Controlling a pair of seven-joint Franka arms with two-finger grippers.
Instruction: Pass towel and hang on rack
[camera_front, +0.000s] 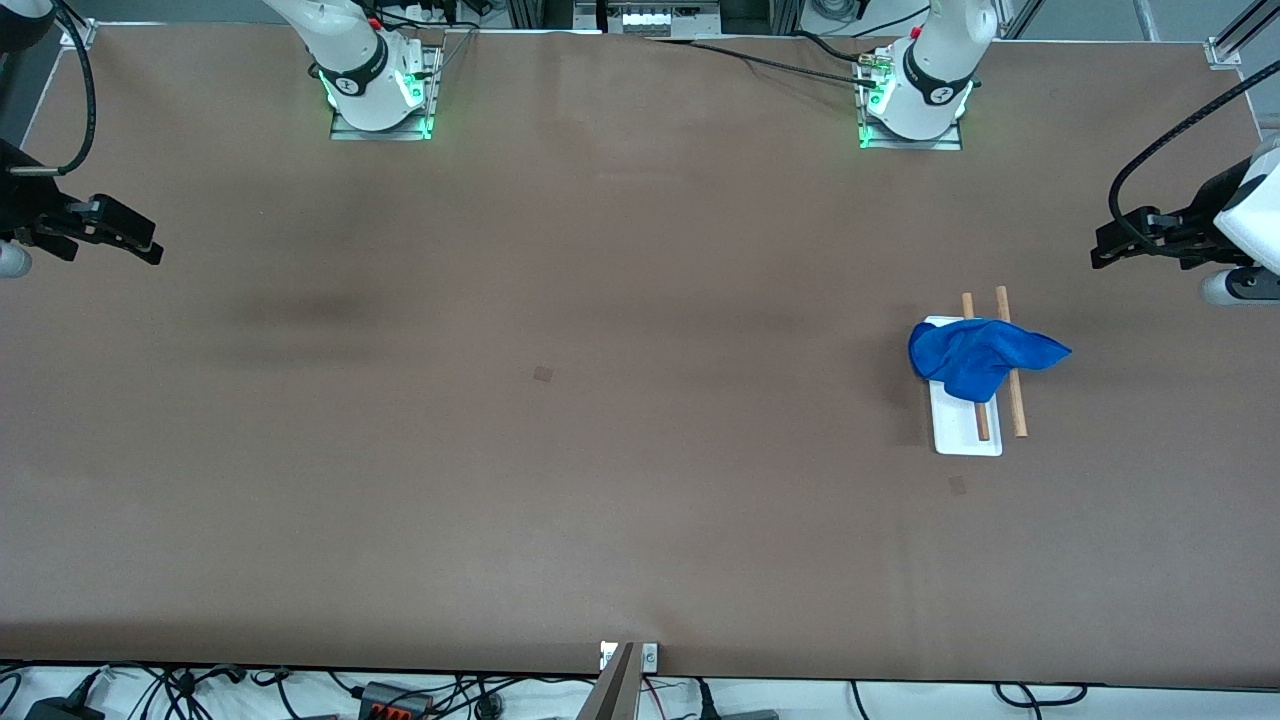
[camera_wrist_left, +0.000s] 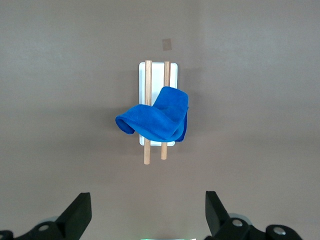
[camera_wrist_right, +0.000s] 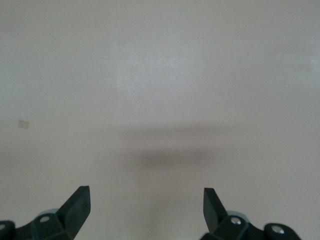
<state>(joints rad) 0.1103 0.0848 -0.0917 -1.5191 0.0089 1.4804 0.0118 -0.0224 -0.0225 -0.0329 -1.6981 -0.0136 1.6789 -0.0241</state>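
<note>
A blue towel (camera_front: 975, 358) is draped in a crumpled heap across the two wooden rods of the rack (camera_front: 965, 436), whose white base rests on the brown table toward the left arm's end. In the left wrist view the towel (camera_wrist_left: 155, 120) covers the middle of the rack (camera_wrist_left: 156, 75), with the rod ends sticking out. My left gripper (camera_front: 1102, 250) hovers over the table edge at that end, open and empty, well apart from the rack; its fingertips (camera_wrist_left: 148, 200) frame bare table. My right gripper (camera_front: 150, 245) waits over the right arm's end of the table, open and empty (camera_wrist_right: 146, 195).
Both arm bases (camera_front: 380, 90) (camera_front: 915, 95) stand along the table's edge farthest from the front camera. Small dark patches mark the tabletop (camera_front: 543, 374) (camera_front: 957, 485). Cables lie along the edge nearest the front camera.
</note>
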